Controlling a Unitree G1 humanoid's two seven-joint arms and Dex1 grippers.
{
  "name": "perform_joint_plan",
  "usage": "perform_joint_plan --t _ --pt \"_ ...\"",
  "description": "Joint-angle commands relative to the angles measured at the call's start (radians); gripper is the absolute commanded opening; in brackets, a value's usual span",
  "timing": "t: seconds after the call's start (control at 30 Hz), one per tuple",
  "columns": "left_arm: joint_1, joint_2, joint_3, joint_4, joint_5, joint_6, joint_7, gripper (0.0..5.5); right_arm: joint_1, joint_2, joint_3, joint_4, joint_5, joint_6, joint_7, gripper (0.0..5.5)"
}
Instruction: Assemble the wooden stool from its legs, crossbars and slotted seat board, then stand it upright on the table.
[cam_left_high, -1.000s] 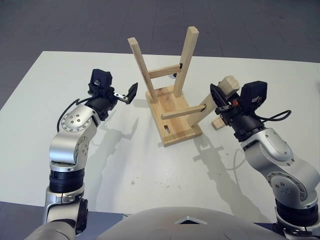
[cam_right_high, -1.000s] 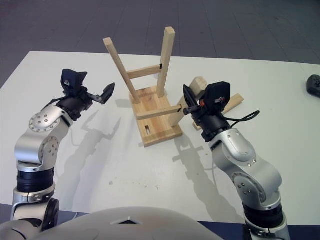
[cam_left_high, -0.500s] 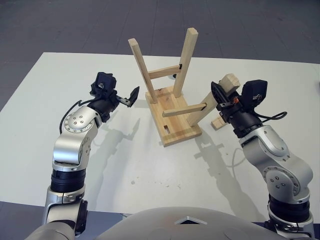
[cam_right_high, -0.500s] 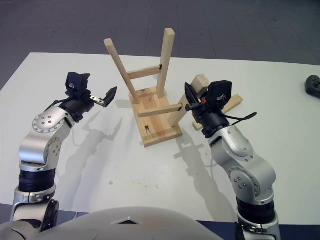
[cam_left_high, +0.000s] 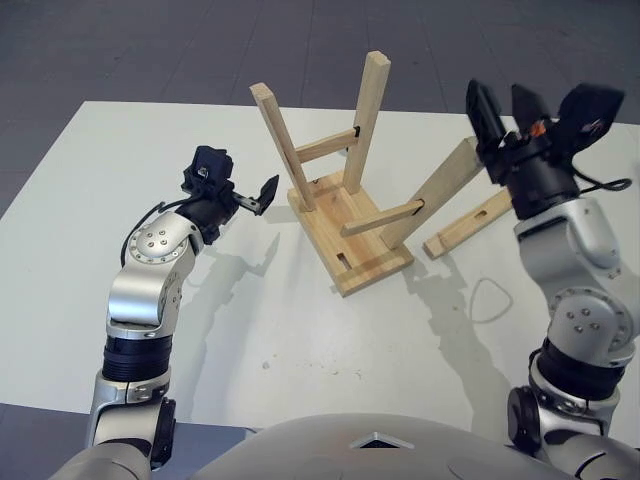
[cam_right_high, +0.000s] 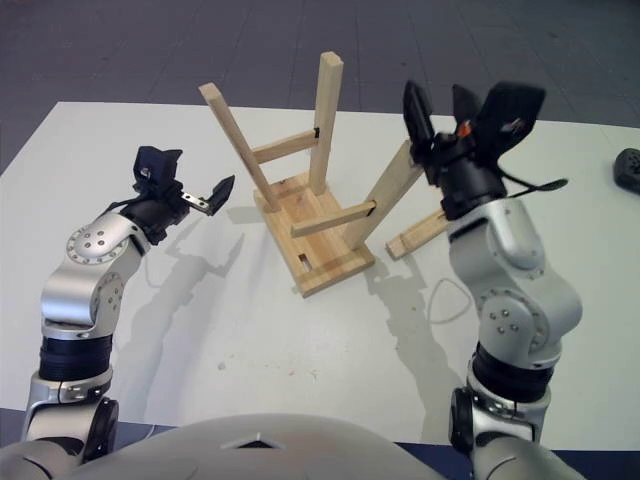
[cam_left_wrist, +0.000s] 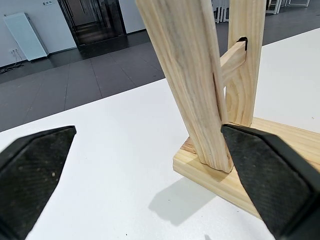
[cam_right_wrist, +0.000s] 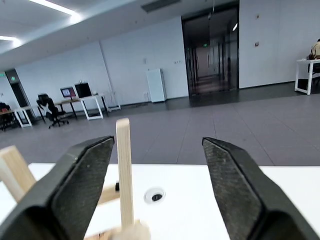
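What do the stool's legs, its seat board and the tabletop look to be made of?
The legs and seat board: pale, unfinished-looking softwood, probably pine; grain lines and a matte surface show close up. The table: smooth white top, likely laminate or painted board; no grain, faint scuffs.

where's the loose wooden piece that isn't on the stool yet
In the left eye view the loose wooden piece lies flat on the table on the robot's right, beside the leaning leg and below the right hand.
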Motion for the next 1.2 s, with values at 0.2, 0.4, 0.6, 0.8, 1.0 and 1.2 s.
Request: perform_joint_plan --t 0.2,0.4,0.6,0.8,1.0,1.2 --pt "-0.007 -0.011 -0.006 0.017 0.016 -0.016 0.002 5.40 -0.241 -0.078 -0.092 0.111 0.088 0.056 0.008 5.16" --pt "0.010 -0.020 -0.013 0.000 0.016 -0.005 0.004 5.40 0.128 -0.013 0.121 0.138 0.081 0.206 0.085 5.37" --pt "0.031 -0.028 -0.020 -0.019 0.009 0.012 0.006 5.40 0.197 0.056 0.087 0.083 0.105 0.097 0.110 5.37" --pt "0.047 -0.043 -0.035 -0.041 0.012 0.024 0.009 5.40 0.081 0.150 -0.052 0.051 0.233 -0.092 0.054 5.37" --pt "0.036 -0.038 0.029 -0.022 0.014 0.009 0.041 5.40 0.046 0.072 -0.222 0.137 0.167 -0.155 -0.113 5.37" --pt "0.003 -0.072 0.106 -0.016 0.023 -0.003 0.138 5.40 0.308 0.118 -0.048 0.191 -0.091 0.049 -0.288 5.37"
